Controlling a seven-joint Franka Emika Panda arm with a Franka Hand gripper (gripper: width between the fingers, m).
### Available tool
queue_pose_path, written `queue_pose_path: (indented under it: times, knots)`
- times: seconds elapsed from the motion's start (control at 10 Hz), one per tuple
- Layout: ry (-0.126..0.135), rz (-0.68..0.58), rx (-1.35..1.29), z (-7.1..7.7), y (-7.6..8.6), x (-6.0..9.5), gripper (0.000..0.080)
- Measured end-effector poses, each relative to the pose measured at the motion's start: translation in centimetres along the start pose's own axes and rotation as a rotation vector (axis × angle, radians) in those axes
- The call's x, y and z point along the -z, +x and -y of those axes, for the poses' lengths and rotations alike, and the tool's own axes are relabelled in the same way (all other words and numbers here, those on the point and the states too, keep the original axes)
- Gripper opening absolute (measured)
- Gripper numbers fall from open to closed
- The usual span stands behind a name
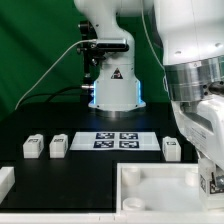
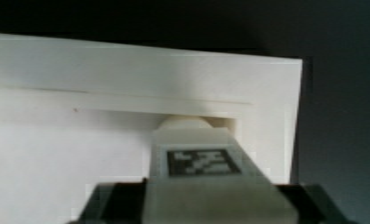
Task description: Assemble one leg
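Note:
In the wrist view my gripper is shut on a leg, a white post with a black-and-white tag facing the camera. Dark fingers press it on both sides. The leg's far end sits at the inner corner of the large white panel, near its raised rim. In the exterior view the gripper is low at the panel's right-hand corner, and the held leg shows below the hand. Three more legs lie on the table: two on the left and one on the right.
The marker board lies flat in front of the robot base. A white block shows at the exterior view's left edge. The table is black, with a green curtain behind.

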State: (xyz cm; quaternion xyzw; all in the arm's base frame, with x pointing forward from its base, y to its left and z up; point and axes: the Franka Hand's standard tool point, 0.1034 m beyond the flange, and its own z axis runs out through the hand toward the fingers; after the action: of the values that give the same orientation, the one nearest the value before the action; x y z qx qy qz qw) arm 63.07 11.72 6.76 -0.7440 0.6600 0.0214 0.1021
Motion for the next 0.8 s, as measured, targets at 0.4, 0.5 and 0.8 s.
queue_pose_path:
  times: [0.4, 0.5, 0.8]
  knots:
    - [-0.029, -0.054, 0.726, 0.33, 0.11, 0.28, 0.0641]
    - [-0.034, -0.054, 0.87, 0.32, 0.31, 0.29, 0.0648]
    - [-0.09, -0.1, 1.477, 0.59, 0.9, 0.24, 0.0649]
